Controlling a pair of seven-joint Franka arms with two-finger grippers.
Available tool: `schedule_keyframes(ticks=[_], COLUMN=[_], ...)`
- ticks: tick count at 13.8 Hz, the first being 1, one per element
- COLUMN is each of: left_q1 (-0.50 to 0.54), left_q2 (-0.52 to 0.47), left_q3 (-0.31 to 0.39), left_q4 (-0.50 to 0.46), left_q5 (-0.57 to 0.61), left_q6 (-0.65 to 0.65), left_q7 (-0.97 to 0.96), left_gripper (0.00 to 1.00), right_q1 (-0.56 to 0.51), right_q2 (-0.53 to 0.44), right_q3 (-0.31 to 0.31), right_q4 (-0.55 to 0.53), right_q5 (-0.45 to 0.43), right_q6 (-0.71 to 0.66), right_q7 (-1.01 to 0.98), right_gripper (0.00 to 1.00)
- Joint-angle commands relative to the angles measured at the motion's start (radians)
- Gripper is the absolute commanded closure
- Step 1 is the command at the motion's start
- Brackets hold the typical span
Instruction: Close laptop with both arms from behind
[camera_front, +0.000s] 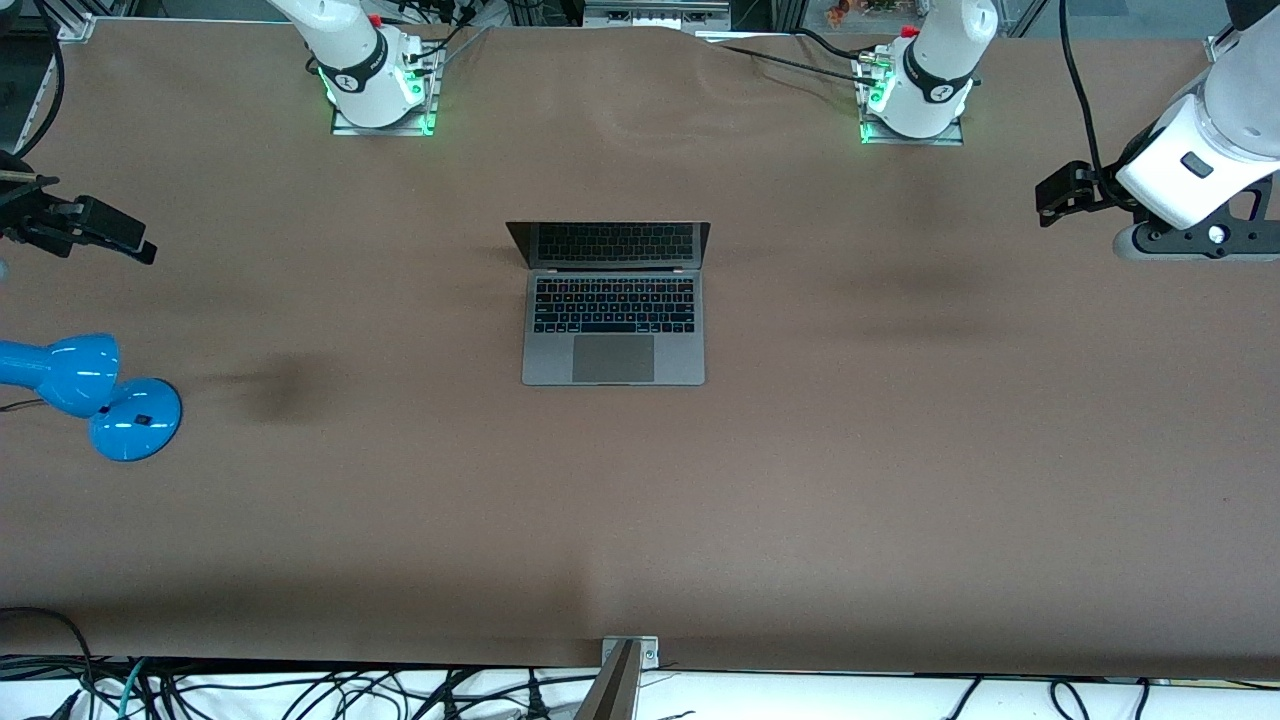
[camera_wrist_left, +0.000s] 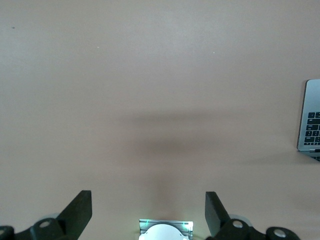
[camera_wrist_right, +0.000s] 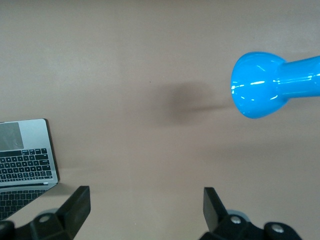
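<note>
The grey laptop (camera_front: 613, 330) lies open in the middle of the table, its screen upright on the side toward the arm bases. Its edge shows in the left wrist view (camera_wrist_left: 312, 120) and its keyboard corner in the right wrist view (camera_wrist_right: 24, 160). My left gripper (camera_front: 1052, 200) hangs open and empty over bare table at the left arm's end, well apart from the laptop; its fingers stand wide apart in the left wrist view (camera_wrist_left: 148, 210). My right gripper (camera_front: 120, 240) hangs open and empty over the right arm's end of the table, and in the right wrist view (camera_wrist_right: 146, 207) its fingers stand wide apart.
A blue desk lamp (camera_front: 95, 392) stands at the right arm's end of the table, nearer the front camera than the right gripper; its head shows in the right wrist view (camera_wrist_right: 265, 91). The arm bases (camera_front: 375, 85) (camera_front: 915, 95) stand along the table's edge. Brown table surface (camera_front: 900, 450) surrounds the laptop.
</note>
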Motion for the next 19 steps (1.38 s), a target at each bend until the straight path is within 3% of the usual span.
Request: schedule_keyframes(ticks=[1,19], left_q1=[-0.001,0.01], left_q2=[-0.005,0.001], left_q3=[-0.005,0.01], left_q4=[0.017,0.09], left_q5=[0.01,0.007], left_q6=[-0.015,-0.015], left_q7=[-0.002,0.009], left_gripper=[0.0,0.0], right_q1=[0.0,0.0], right_q2=[0.006,0.006], right_q3=[0.007,0.007], right_q4=[0.016,0.016], right_q5=[-0.008,-0.006], right_q6=[0.014,0.003], right_q7=[0.013,0.011], right_gripper=[0.0,0.0])
